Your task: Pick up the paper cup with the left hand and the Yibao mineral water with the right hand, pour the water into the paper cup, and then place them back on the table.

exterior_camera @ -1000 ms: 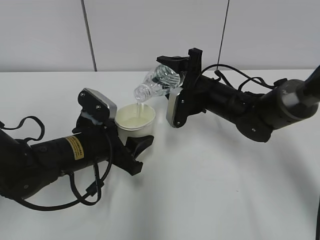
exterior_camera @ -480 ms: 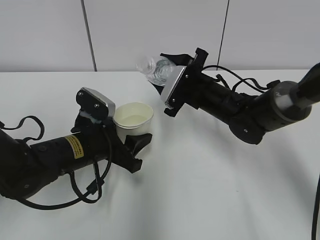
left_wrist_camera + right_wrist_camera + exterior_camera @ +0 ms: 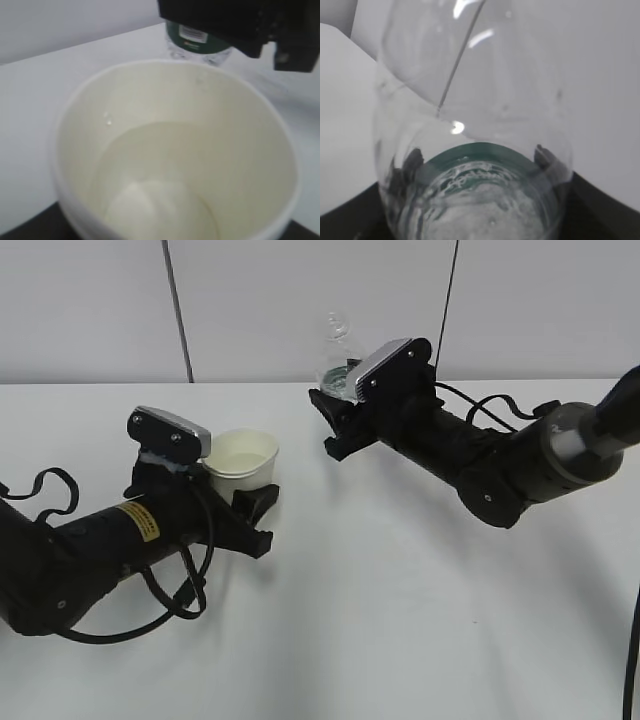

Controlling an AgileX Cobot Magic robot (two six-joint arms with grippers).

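Right hand around upright bottle

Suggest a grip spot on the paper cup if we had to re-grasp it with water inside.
Probably the paper cup wall below the rolled rim, coming in level from the side, as the left hand does now. The cup is upright, tapered and holds water, so a top-down approach would dip into it, and a hard squeeze could buckle the thin wall.

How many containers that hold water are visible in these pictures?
2. The paper cup is held in the left gripper, left of centre. The bottle is upright in the right gripper, further back. No others show.
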